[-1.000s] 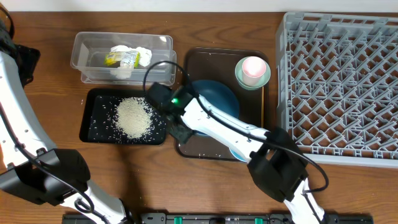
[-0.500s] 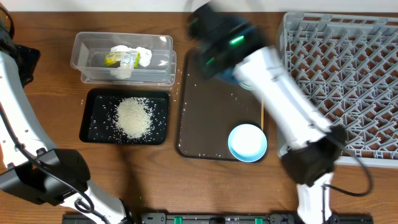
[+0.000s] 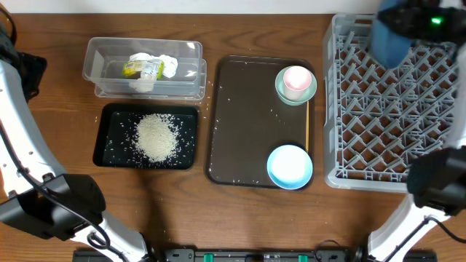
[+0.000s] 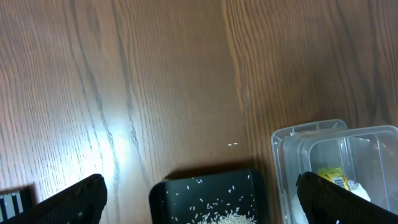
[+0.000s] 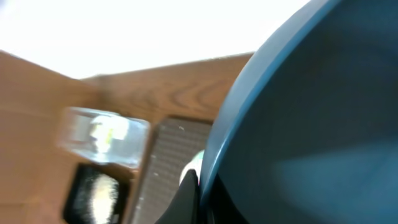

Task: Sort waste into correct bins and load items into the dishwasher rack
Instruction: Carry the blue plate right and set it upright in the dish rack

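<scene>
My right gripper is shut on the dark blue plate and holds it tilted over the far edge of the grey dishwasher rack. In the right wrist view the plate fills the right part of the frame, with its rim between the jaws. The rice heap lies in the black tray. The white tissue and yellow-green wrapper lie in the clear tub. The pink cup stands in the mint-green bowl. My left gripper is open and empty at the table's left edge.
The brown serving tray lies between the bins and the rack, with loose rice grains on it. The light blue bowl sits at its near right corner. The left arm runs along the table's left edge.
My right gripper has lifted the dark blue plate off the brown tray and swung it right to above the rack's far edge. The left arm has not moved.
</scene>
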{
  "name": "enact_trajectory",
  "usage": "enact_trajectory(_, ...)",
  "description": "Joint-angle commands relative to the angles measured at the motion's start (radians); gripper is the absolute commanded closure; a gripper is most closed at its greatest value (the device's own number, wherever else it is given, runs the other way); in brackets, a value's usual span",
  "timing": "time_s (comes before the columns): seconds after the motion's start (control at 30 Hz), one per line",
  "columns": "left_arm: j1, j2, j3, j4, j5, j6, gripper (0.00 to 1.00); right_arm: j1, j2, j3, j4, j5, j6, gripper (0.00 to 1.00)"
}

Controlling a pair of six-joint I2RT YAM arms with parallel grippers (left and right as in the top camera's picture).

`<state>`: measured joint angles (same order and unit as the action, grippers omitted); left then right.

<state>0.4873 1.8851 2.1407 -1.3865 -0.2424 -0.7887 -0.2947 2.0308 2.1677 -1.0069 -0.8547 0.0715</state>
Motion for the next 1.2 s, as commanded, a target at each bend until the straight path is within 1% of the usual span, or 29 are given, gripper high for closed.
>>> enact_trajectory(0.0, 0.000, 0.006, 0.003, -0.003, -0.013, -0.002, 0.00, -0.055, -0.009, -0.098, 0.077, -0.369, -0.036, 0.99)
enact_trajectory(0.17, 0.000, 0.006, 0.003, -0.003, -0.013, -0.002, 0.00, -0.078, -0.009, -0.265, 0.249, -0.512, -0.034, 0.99)
enact_trajectory(0.27, 0.000, 0.006, 0.003, -0.003, -0.013, -0.002, 0.00, -0.080, -0.009, -0.326, 0.294, -0.518, -0.024, 0.99)
enact_trajectory(0.47, 0.000, 0.006, 0.003, -0.003, -0.013, -0.002, 0.00, -0.098, -0.009, -0.345, 0.288, -0.473, 0.034, 0.99)
enact_trajectory(0.6, 0.000, 0.006, 0.003, -0.003, -0.013, -0.002, 0.00, -0.111, -0.009, -0.345, 0.249, -0.346, 0.068, 0.99)
enact_trajectory(0.77, 0.000, 0.006, 0.003, -0.003, -0.013, -0.002, 0.00, -0.128, -0.009, -0.345, 0.183, -0.197, 0.066, 0.99)
enact_trajectory(0.97, 0.000, 0.006, 0.003, -0.003, -0.013, -0.002, 0.00, -0.163, -0.009, -0.344, 0.161, -0.161, 0.066, 0.99)
enact_trajectory(1.0, 0.000, 0.006, 0.003, -0.003, -0.013, -0.002, 0.00, -0.167, -0.009, -0.344, 0.157, -0.153, 0.067, 0.97)
enact_trajectory(1.1, 0.000, 0.006, 0.003, -0.003, -0.013, -0.002, 0.00, -0.179, -0.010, -0.344, 0.138, -0.108, 0.067, 0.85)
enact_trajectory(1.17, 0.000, 0.006, 0.003, -0.003, -0.013, -0.002, 0.00, -0.184, -0.011, -0.344, 0.120, -0.066, 0.067, 0.79)
